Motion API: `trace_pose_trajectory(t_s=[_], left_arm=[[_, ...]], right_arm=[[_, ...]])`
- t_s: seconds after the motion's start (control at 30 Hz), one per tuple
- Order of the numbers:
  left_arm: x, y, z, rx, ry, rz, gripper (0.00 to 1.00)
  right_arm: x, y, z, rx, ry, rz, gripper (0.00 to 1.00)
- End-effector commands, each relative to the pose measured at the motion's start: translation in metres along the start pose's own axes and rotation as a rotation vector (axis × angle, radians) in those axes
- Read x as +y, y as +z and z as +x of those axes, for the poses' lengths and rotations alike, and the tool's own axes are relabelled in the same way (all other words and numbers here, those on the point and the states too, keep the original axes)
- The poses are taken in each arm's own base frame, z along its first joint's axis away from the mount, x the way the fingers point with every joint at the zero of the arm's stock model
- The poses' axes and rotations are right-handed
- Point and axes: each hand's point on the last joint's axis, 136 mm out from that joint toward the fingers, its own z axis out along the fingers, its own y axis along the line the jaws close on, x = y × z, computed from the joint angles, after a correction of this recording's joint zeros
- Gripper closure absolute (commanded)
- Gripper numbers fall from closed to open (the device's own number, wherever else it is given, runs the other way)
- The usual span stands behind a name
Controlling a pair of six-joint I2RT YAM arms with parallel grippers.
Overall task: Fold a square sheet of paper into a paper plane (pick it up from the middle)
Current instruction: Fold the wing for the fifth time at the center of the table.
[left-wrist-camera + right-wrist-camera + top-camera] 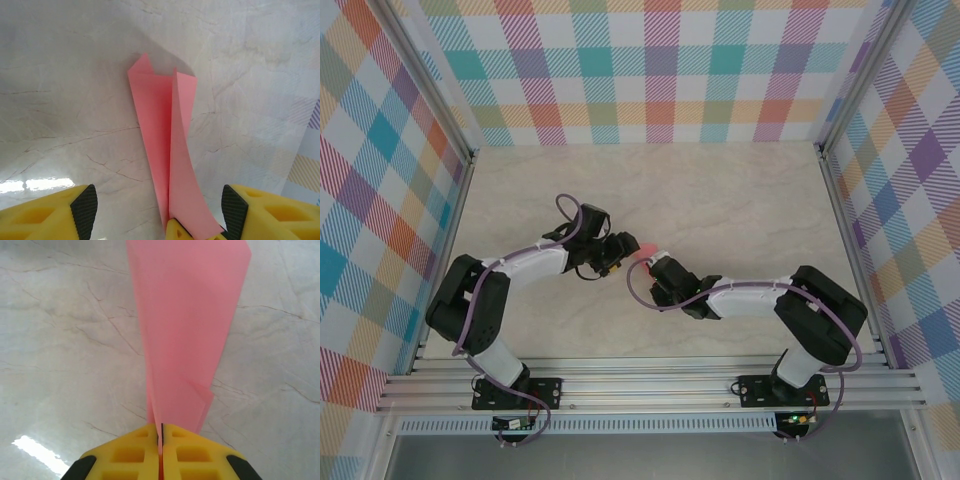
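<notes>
the right gripper (161, 440) is clamping its jaws flat together on the tail end of the paper plane (185, 330), pink paper showing in the seam, so the plane is sticking out ahead of the right gripper and hanging above the table (60, 340) below it. the left gripper (160, 210) is sitting just beside the right gripper, facing it, jaws standing wide apart and gripping nothing; the folded strip is running between its pads (84, 207) without touching either one. risks from here: the whole plane is riding on one small pinch at the right gripper, so any jerk or swing is likely slipping the thin paper out and dropping it to the table. the flap farthest from the right gripper is curling and springing open, so the creases are probably loosening and the wedge is losing shape if nothing is pressing them. the left jaws closing crooked are likely crushing or twisting the strip instead of flattening it. the two grippers are working very close, so a careless move is risking a finger clash or tearing the paper between them.
</notes>
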Motion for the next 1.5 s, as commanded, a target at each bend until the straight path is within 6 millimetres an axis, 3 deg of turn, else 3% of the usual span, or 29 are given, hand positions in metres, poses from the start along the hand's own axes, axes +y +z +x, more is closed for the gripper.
trace_pose_trajectory(t_s=[0.0, 0.2, 0.67, 1.0, 1.17, 1.47], left_arm=[[0.005, 0.007, 0.002, 0.047, -0.016, -0.023, 0.31], [0.004, 0.005, 0.0, 0.04, -0.022, -0.026, 0.3], [0.009, -0.023, -0.001, -0.043, 0.022, -0.054, 0.29], [0.01, -0.02, 0.009, -0.017, 0.057, 0.001, 0.35], [0.006, -0.018, 0.015, 0.007, 0.083, 0.051, 0.42], [-0.015, -0.009, 0.023, 0.05, 0.114, 0.207, 0.68]], right_arm=[[0.015, 0.0, -0.006, -0.019, -0.003, -0.084, 0.92], [0.019, 0.007, -0.002, 0.018, 0.076, -0.16, 0.92], [0.019, 0.013, -0.002, 0.052, 0.333, -0.414, 0.94], [0.014, 0.018, 0.003, 0.092, 0.477, -0.519, 0.94], [0.015, 0.022, 0.008, 0.152, 0.537, -0.568, 0.94], [0.018, 0.027, 0.016, 0.262, 0.62, -0.617, 0.93]])
